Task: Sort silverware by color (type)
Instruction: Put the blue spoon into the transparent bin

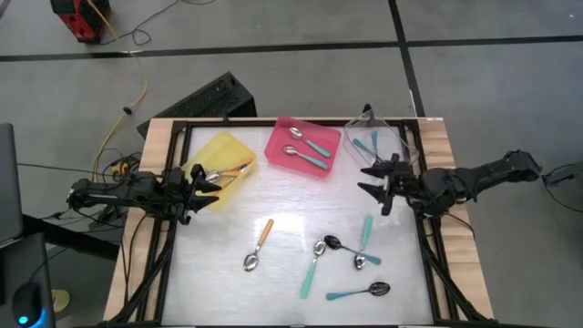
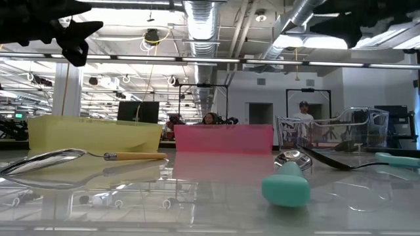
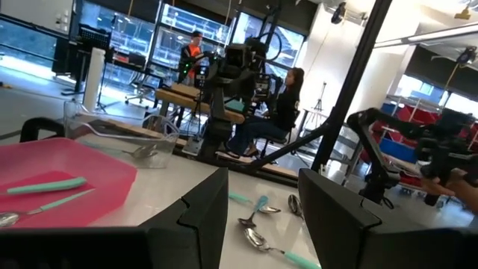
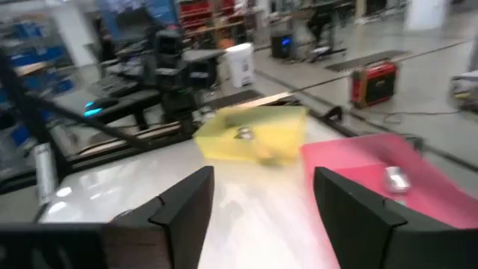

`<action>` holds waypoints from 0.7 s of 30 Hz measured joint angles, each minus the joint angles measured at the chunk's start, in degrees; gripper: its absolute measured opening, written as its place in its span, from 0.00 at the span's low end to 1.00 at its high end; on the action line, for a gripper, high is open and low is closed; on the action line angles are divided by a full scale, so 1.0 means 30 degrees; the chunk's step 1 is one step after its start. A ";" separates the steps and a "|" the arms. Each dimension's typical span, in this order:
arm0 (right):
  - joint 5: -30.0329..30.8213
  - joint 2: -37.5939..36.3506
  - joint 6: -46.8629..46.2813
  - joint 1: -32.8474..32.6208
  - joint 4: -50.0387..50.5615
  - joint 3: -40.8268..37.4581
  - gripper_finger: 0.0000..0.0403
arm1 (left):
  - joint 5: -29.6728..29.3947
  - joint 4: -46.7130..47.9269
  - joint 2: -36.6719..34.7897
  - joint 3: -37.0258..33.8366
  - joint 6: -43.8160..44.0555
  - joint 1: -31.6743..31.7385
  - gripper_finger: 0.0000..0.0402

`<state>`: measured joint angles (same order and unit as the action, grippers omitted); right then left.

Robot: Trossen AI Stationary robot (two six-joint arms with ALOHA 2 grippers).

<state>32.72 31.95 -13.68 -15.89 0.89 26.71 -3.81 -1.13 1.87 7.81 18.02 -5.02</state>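
Several spoons lie flat on the white table: an orange-handled one (image 1: 259,244), a teal one (image 1: 312,267), two that cross (image 1: 357,246) and a teal one with a black bowl (image 1: 359,292). The yellow tray (image 1: 217,147) holds orange-handled spoons (image 1: 231,170). In the pink tray (image 1: 281,133) are two teal spoons (image 1: 307,149), and the clear tray (image 1: 397,139) holds teal ones (image 1: 369,146). My left gripper (image 1: 211,179) hovers open at the yellow tray's near corner, with nothing between its fingers (image 3: 203,213). My right gripper (image 1: 372,179) hangs open and bare in the air, just near of the clear tray.
The three trays stand in a row along the far side of the table. A black frame (image 1: 428,246) borders the table at left, right and far. People sit and stand in the room beyond the table (image 3: 287,97). Bare table lies between the trays and the loose spoons.
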 joint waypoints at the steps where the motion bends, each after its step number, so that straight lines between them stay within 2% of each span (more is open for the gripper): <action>1: -0.0350 0.0425 -0.0137 -0.0079 -0.0001 0.0201 0.65 | -0.0033 0.0095 0.0000 0.0000 0.0000 0.0000 0.37; 9: -0.0491 0.4187 -0.1184 -0.1329 0.0039 0.1675 0.66 | -0.0093 0.0214 0.0000 0.0007 0.0015 0.0000 0.37; 15: -0.0532 0.7188 -0.4251 -0.2369 -0.0020 0.2708 0.66 | -0.0469 0.0279 0.0000 0.0007 0.0021 0.0000 0.37; 21: -0.0651 1.0672 -0.5835 -0.3938 0.0051 0.3309 0.66 | -0.0519 0.0279 0.0000 0.0007 -0.0094 0.0000 0.37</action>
<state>30.76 63.97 -31.18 -27.70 1.04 36.64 -5.37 -0.30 1.87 7.84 17.74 -5.02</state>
